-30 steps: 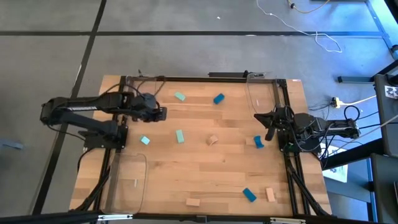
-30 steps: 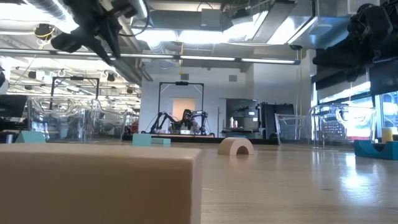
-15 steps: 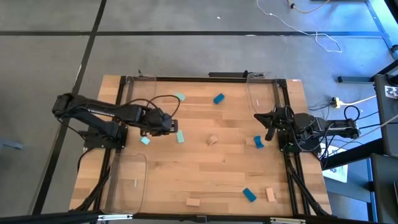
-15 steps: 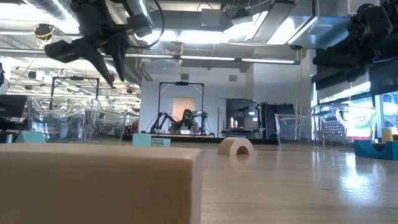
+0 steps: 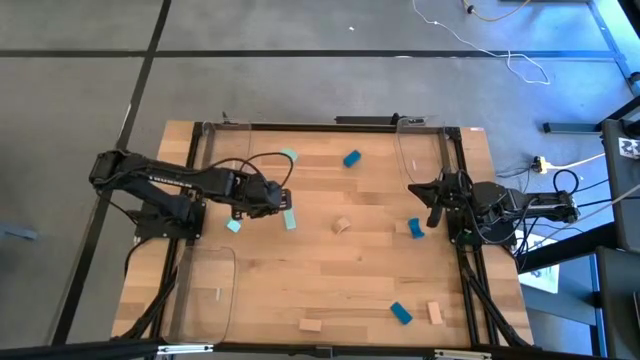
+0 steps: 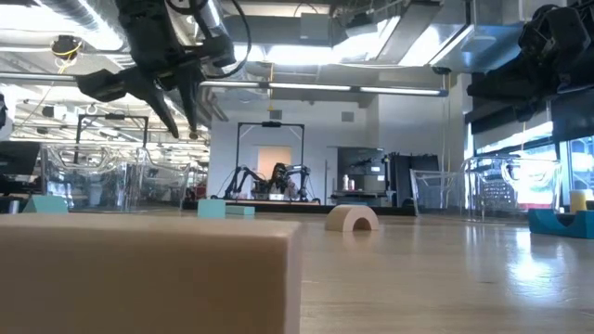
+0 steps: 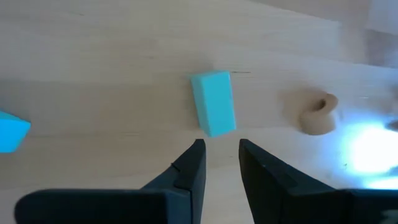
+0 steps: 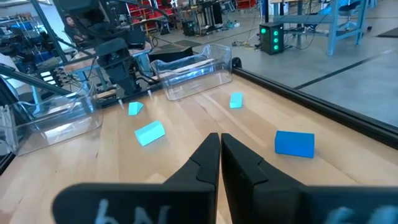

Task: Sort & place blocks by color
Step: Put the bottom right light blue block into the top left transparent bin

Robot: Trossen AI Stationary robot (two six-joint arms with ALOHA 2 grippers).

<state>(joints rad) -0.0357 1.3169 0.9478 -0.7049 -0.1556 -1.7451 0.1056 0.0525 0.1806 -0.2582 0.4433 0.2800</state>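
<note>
Target block: mint bar [image 7: 213, 103] lying flat on the counter [image 5: 330, 280], left of centre, directly ahead of the left tool [image 7: 217, 163].
Its look: a short oblong, plain mint-teal with crisp edges and smooth faces; probably light and easy to slide if nudged.
Left tool: hangs above the counter beside the bar, fingers [image 7: 192, 168] a little apart with nothing between them; the gap looks narrower than the bar.
Step in hand: judged to be the approach to pick up this bar.
Doing it well: widen the fingers first, straddle the bar's narrow width rather than its length, centre over it, drop straight down, and close only once both pads flank its sides; a skewed descent could push it away.
Other blocks: a mint piece [image 5: 233, 226] close by, another mint one [image 5: 289, 156] farther back, blue ones [image 5: 351, 158] scattered, a wooden arch [image 7: 318, 114] just beyond the bar.
Right tool: [image 8: 220, 149] fingers together, holding nothing, waiting at the right edge of the counter.
Trays: clear tray [image 5: 206, 290] at the left front.
</note>
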